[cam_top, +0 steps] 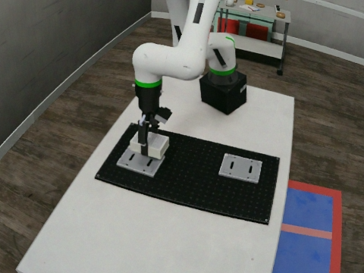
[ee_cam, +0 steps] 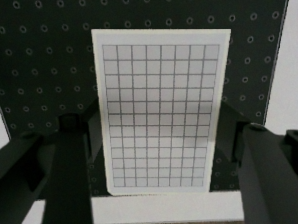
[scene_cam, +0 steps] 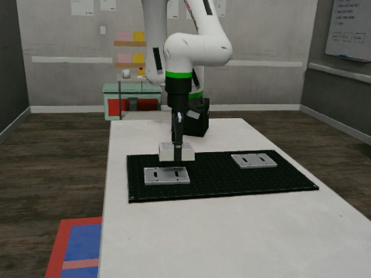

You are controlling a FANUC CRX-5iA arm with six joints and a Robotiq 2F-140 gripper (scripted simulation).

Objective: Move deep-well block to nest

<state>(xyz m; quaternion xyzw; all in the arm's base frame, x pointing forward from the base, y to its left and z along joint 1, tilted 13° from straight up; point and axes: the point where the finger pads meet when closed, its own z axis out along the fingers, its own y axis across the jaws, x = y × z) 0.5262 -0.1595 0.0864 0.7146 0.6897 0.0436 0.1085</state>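
1. White deep-well block is clamped by its long sides in the gripper. It's hanging off the black breadboard, above the left nest N2 and a bit to its far side.
2. I'd nudge it toward the near side till it's square over the plate, then go straight down, slow.
3. Keep it level so it drops inside the locators, not onto one.
4. Can't read the A1 mark from here, so check the cut-off corner before letting go.
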